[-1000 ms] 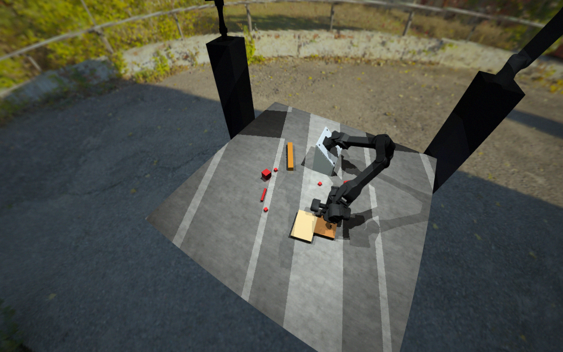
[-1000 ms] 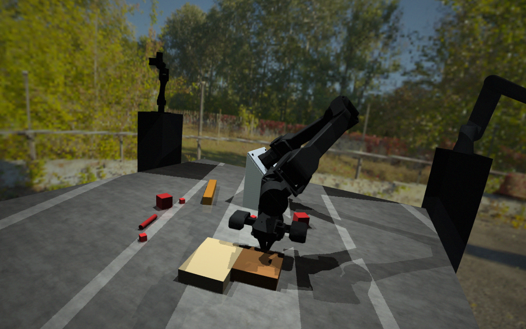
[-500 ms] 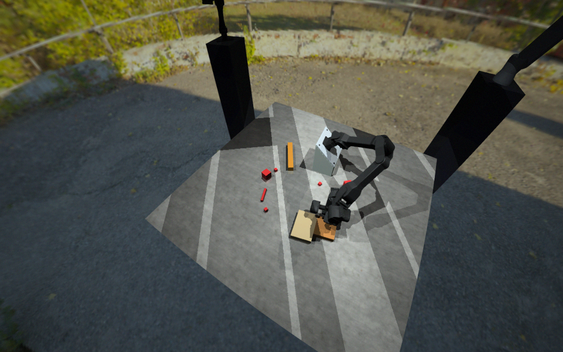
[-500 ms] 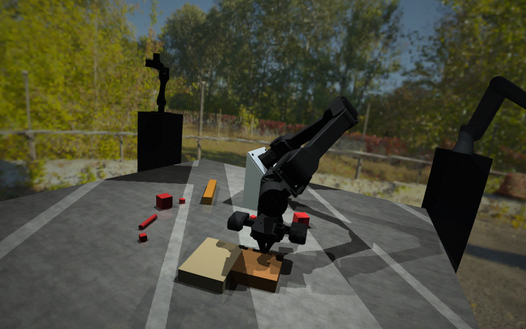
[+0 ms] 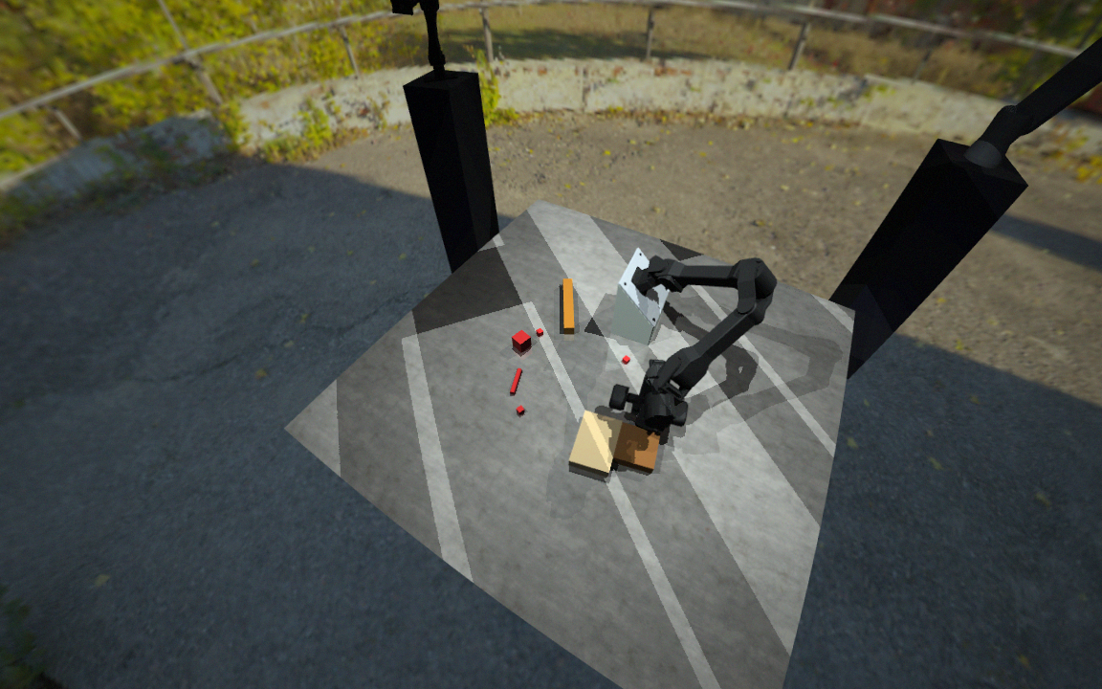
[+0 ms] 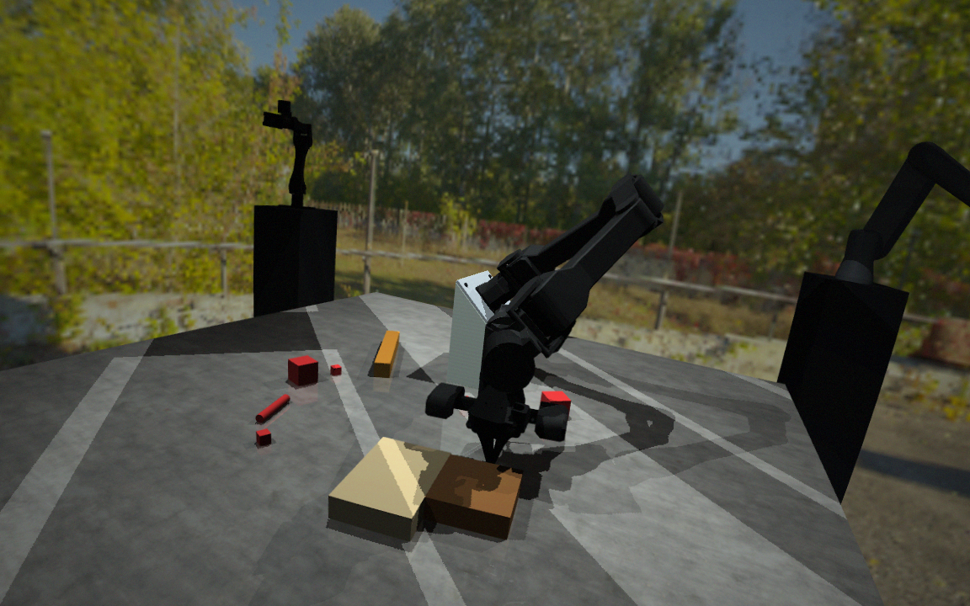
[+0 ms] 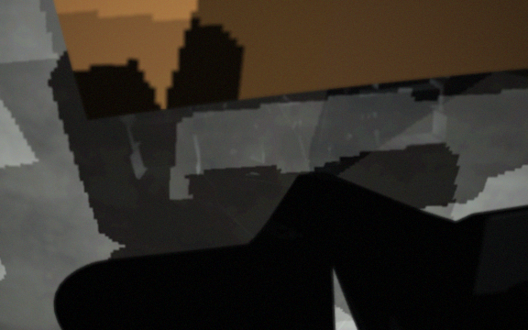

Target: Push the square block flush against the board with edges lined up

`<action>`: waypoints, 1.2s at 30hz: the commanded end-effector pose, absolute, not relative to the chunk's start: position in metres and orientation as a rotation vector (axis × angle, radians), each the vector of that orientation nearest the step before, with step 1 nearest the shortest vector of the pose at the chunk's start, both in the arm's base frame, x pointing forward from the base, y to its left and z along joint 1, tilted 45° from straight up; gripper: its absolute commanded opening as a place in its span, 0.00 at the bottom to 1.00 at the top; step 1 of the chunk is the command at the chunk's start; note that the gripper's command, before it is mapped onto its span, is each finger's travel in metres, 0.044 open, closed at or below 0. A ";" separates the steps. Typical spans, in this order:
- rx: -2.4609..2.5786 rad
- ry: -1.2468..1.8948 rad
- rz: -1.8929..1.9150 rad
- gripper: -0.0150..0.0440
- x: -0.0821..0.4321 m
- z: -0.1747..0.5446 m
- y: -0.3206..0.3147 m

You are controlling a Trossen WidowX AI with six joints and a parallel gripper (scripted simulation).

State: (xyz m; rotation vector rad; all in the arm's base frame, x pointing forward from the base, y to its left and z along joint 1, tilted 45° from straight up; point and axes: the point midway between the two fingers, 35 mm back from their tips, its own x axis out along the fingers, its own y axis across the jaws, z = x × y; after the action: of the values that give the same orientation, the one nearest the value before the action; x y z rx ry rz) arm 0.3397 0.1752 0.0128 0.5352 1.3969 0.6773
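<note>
The brown square block (image 5: 636,451) (image 6: 466,516) (image 7: 383,41) lies flat. Its left side is against the long right side of the cream board (image 5: 592,445) (image 6: 375,513), with no clear gap between them. Their far edges look nearly even, but exact evenness cannot be told. The board reaches farther toward the exterior camera than the block. My gripper (image 6: 491,459) (image 7: 312,187) is shut and empty, its tips low beside the block's far side. The wrist view shows floor between tips and block; in the top view the tips are hidden under the hand.
Behind and left are a red cube (image 5: 520,342) (image 6: 263,437), two small red cubes (image 6: 335,369), a red stick (image 5: 516,381) (image 6: 273,408) and an orange bar (image 5: 567,305) (image 6: 386,353). Another red cube (image 6: 555,399) is partly behind my hand. A grey stand (image 5: 636,312) (image 6: 466,338) is at my arm's base.
</note>
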 end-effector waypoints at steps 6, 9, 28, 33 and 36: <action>0.537 1.399 0.672 0.25 0.324 0.011 0.174; 0.537 1.399 0.672 0.25 0.319 0.010 0.173; 0.448 1.358 0.730 0.25 0.338 0.017 0.103; 0.367 1.312 0.802 0.25 0.351 -0.014 0.068; 0.367 1.312 0.802 0.25 0.351 -0.014 0.068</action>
State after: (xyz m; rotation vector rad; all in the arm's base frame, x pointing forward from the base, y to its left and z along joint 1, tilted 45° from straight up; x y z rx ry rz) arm 0.3446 0.0725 -0.0136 0.3960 1.3394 0.7751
